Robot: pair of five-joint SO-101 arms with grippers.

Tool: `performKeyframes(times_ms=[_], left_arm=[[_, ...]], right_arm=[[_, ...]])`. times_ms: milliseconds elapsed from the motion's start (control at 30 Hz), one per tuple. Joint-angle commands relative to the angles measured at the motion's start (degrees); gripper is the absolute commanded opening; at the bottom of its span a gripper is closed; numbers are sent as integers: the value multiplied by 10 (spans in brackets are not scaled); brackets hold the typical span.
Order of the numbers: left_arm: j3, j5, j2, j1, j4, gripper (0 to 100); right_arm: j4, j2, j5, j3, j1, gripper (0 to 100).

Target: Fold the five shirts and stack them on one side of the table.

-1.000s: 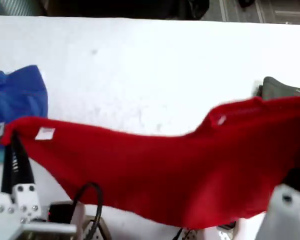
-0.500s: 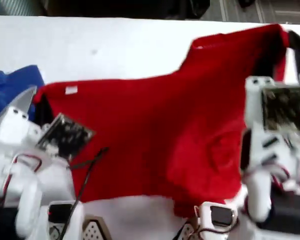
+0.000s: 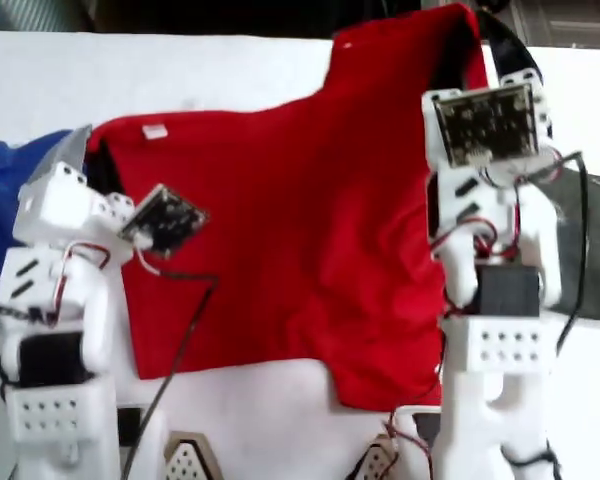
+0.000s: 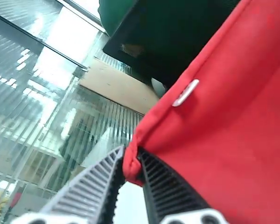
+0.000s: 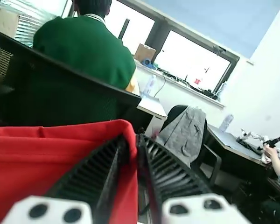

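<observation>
The left gripper (image 4: 130, 168) is pinching a corner of the red shirt (image 3: 310, 250), right by a little white tag (image 3: 154, 131). Its fingers (image 4: 168, 186) are squeezed shut on the cloth. The right gripper (image 5: 132, 154) is biting another edge of the same shirt, and its fingers (image 5: 170, 172) are closed tight on it too.

From above, the shirt is stretching from 10 o'clock to 1 o'clock over the white table (image 3: 230, 70). Its bottom edge is hanging down toward 6 o'clock. Holding two far-apart corners is probably pulling the cloth smooth, so it can lie flat for folding. A blue shirt (image 3: 0, 200) is waiting in a bunch at 9 o'clock.
</observation>
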Motion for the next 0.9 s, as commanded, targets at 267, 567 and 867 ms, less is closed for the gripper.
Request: performKeyframes(times_ms=[267, 567, 867], left_arm=[[-148, -2, 265, -4, -20, 22], [-302, -1, 485, -5, -18, 22], [-481, 0, 618, -3, 75, 22]], right_arm=[[-63, 203, 2, -108, -34, 18], [-101, 372, -38, -202, -40, 18], [-96, 479, -68, -318, -40, 18]])
